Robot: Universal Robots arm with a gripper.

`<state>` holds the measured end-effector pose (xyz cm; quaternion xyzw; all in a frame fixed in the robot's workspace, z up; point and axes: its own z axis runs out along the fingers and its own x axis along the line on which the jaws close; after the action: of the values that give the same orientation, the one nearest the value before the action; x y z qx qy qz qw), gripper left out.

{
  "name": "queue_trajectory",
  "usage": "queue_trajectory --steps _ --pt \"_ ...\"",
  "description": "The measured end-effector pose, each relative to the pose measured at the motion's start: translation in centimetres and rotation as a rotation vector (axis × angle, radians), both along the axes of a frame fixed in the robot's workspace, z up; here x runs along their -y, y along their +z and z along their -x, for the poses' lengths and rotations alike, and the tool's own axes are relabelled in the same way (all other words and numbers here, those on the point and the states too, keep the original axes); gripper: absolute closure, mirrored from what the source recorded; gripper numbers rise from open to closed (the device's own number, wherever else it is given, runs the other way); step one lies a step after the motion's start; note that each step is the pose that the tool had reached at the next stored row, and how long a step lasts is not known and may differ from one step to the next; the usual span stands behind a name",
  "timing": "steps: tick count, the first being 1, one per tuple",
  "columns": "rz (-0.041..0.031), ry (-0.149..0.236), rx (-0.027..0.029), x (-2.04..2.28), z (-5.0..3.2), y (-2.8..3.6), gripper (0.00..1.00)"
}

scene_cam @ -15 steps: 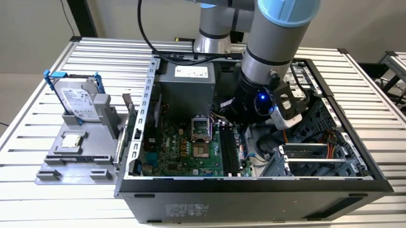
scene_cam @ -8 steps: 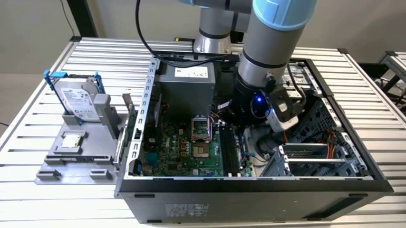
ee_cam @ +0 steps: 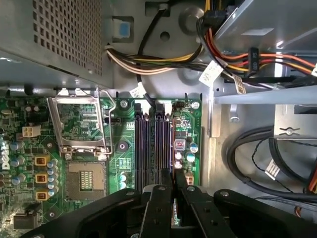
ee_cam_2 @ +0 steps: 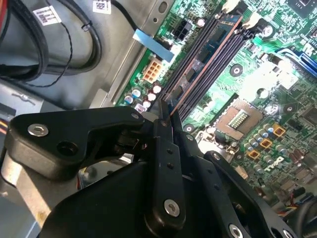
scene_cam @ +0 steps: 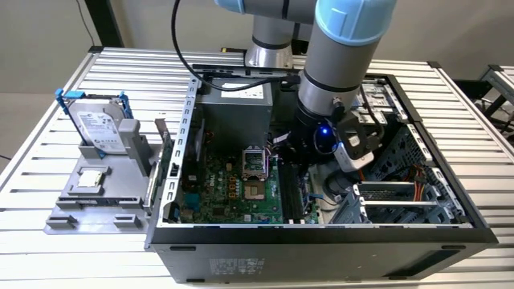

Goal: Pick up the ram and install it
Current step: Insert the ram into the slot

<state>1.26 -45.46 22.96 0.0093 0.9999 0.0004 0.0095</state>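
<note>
The ram is a thin bluish-green stick with a copper-coloured edge. It stands on edge along the black memory slots of the green motherboard, at the slot nearest the case wall. My gripper is down inside the open computer case. Its two black fingers are pinched on the near end of the stick. In the first wrist view the gripper sits over that end of the slots, with a sliver of green board between its fingers. Whether the stick is fully seated cannot be told.
The CPU socket lies beside the slots. The power supply and bundled cables crowd the case, and a drive cage lies beyond the gripper. Outside, a grey fixture holds a blue-framed hard drive and a small square chip.
</note>
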Motion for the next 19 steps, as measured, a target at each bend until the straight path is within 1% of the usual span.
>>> queue_trajectory --steps 1,3,5,8,14,19 --pt "0.0015 -0.006 -0.0001 0.00 0.01 -0.09 1.00" --pt "0.0022 -0.025 0.0000 0.00 0.02 -0.23 1.00" --pt "0.0026 -0.039 -0.0001 0.01 0.02 -0.23 1.00" --pt "0.0024 -0.040 -0.0002 0.01 0.02 -0.27 1.00" --pt "0.0023 -0.039 -0.0002 0.02 0.00 -0.69 1.00" --pt "0.0024 -0.039 -0.0002 0.07 -0.03 -0.87 1.00"
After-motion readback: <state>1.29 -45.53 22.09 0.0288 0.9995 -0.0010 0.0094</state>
